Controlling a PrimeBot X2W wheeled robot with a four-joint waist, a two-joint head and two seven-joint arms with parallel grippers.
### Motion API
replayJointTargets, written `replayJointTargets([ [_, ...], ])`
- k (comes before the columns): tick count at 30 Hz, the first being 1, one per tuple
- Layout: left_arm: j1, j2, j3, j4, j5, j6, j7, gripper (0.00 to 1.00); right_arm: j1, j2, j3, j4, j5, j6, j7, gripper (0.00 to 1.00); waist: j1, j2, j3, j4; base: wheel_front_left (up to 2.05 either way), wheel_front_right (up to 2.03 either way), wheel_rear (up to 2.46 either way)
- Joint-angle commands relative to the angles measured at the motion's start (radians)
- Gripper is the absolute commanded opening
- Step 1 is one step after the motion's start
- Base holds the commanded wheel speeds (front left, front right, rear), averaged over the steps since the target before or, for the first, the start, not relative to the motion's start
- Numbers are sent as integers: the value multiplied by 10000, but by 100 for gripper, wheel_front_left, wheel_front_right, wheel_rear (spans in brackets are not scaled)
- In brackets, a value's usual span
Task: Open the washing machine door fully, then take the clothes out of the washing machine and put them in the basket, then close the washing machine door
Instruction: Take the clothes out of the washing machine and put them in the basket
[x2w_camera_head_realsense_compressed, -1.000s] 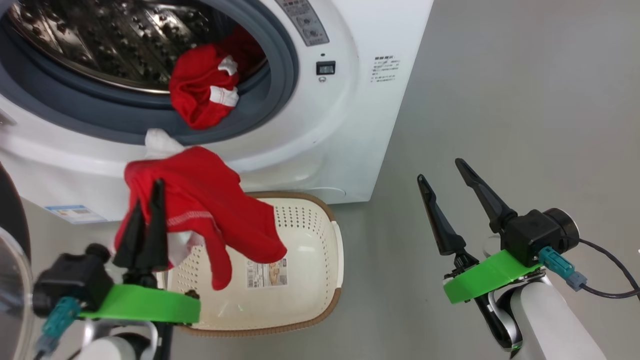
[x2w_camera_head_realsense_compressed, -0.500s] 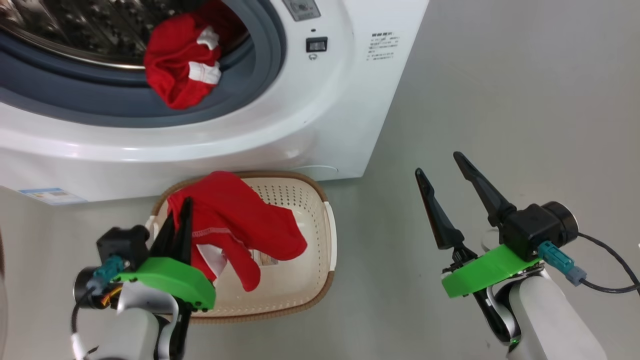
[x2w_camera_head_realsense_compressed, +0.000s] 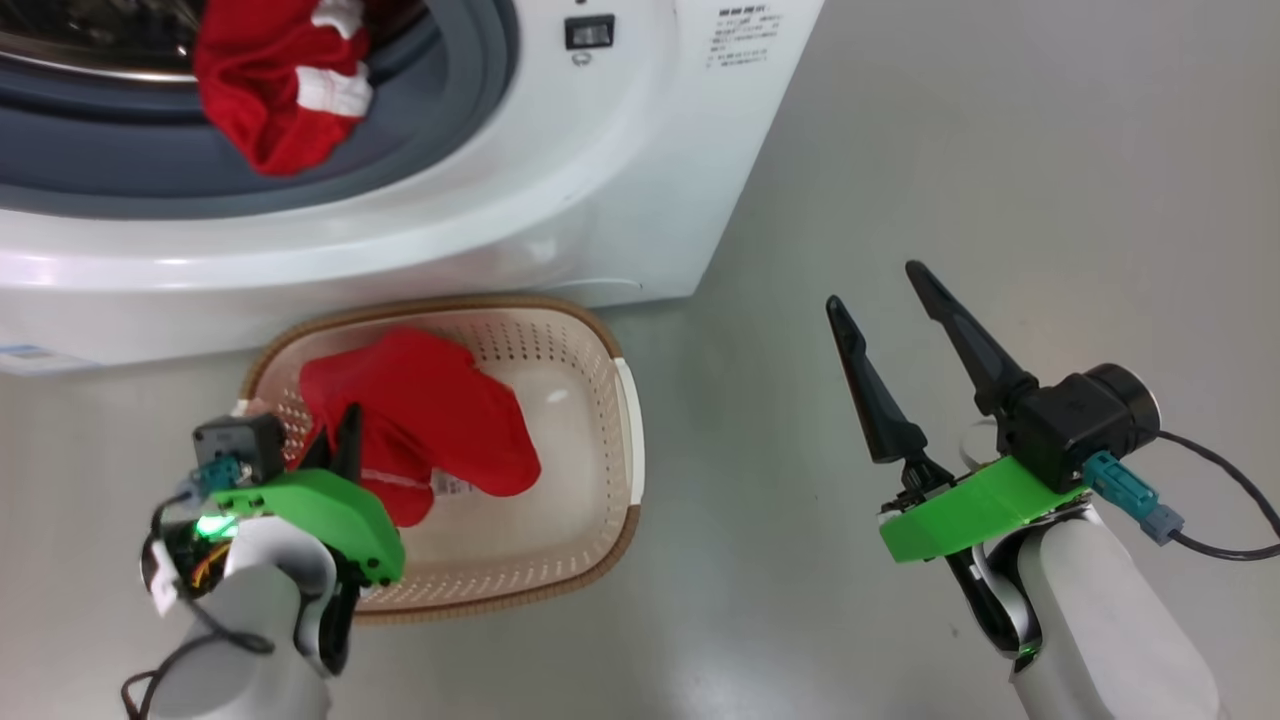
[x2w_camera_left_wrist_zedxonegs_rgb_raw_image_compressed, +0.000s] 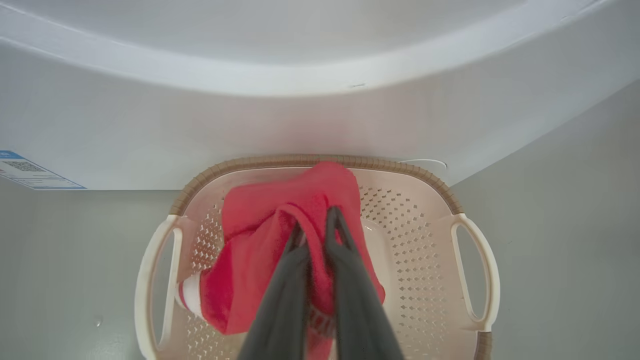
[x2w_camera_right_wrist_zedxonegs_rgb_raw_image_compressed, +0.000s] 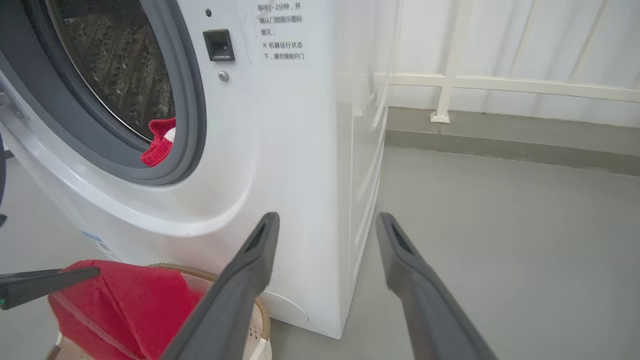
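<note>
The white washing machine (x2w_camera_head_realsense_compressed: 560, 180) stands at the top left, its drum opening bare; the washing machine door is out of view. One of the red clothes (x2w_camera_head_realsense_compressed: 270, 90) hangs over the grey rubber ring. In front on the floor sits the cream basket (x2w_camera_head_realsense_compressed: 625, 400) with a brown rim. My left gripper (x2w_camera_head_realsense_compressed: 340, 440) is shut on a second red garment (x2w_camera_head_realsense_compressed: 430, 420), which droops into the basket. From the left wrist, the fingertips (x2w_camera_left_wrist_zedxonegs_rgb_raw_image_compressed: 336, 220) pinch a fold of that garment (x2w_camera_left_wrist_zedxonegs_rgb_raw_image_compressed: 260, 235) over the basket (x2w_camera_left_wrist_zedxonegs_rgb_raw_image_compressed: 320, 161). My right gripper (x2w_camera_head_realsense_compressed: 875, 288) stands open and empty over the floor to the right.
Grey floor stretches right of the machine. A white railing (x2w_camera_right_wrist_zedxonegs_rgb_raw_image_compressed: 500, 85) and wall run behind it. A dark cable (x2w_camera_head_realsense_compressed: 1220, 500) trails from my right wrist. A blue label (x2w_camera_left_wrist_zedxonegs_rgb_raw_image_compressed: 30, 172) marks the machine's lower front, close behind the basket.
The head camera has tilted down. My left gripper has carried the red garment down from the machine's front into the basket. The right gripper has stayed open in place.
</note>
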Motion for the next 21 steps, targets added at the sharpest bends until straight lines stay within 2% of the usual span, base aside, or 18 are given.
replayJointTargets([
  [1, -229, 217, 241, 75, -97, -69, -109, 0, -69, 66, 212, -281, 89, 48, -65, 100, 0, -1, 274, -127, 0, 0, 0],
  [10, -1561, 71, 9, 2282, -177, -338, -2, 2, -366, 66, 244, -445, 122, 48, -65, 100, 0, -1, 1123, -253, 0, 0, 0],
  [11, -1677, 63, -15, 2454, -180, -364, -14, 15, -398, 66, 243, -458, 121, 48, -65, 100, 0, -1, 1194, -263, 0, 0, 0],
  [12, -1778, 55, -35, 2610, -187, -389, -43, 36, -423, 66, 241, -466, 123, 48, -65, 100, 0, -1, 1243, -271, 0, 0, 0],
  [13, -1867, 47, -52, 2744, -195, -413, -89, 47, -444, 66, 242, -472, 129, 48, -65, 100, 0, -1, 1287, -282, 0, 0, 0],
  [14, -1941, 34, -50, 2853, -226, -445, -144, 53, -460, 66, 231, -472, 138, 48, -65, 100, 0, -1, 1315, -288, 0, 0, 0],
  [15, -2007, 24, -56, 2946, -247, -469, -195, 78, -475, 66, 217, -473, 146, 48, -65, 100, 0, -1, 1336, -291, 0, 0, 0],
  [16, -2063, 13, -87, 3028, -242, -488, -235, 95, -485, 66, 201, -471, 149, 48, -65, 100, 0, -1, 1346, -290, 0, 0, 0],
  [17, -2110, -2, -98, 3083, -259, -513, -297, 100, -492, 66, 182, -468, 151, 48, -65, 100, 0, -1, 1348, -284, 0, 0, 0],
  [21, -2222, -36, -186, 3271, -265, -575, -471, 100, -507, 66, 114, -418, 137, 48, -65, 100, 0, -1, 1271, -233, 0, 0, 0],
])
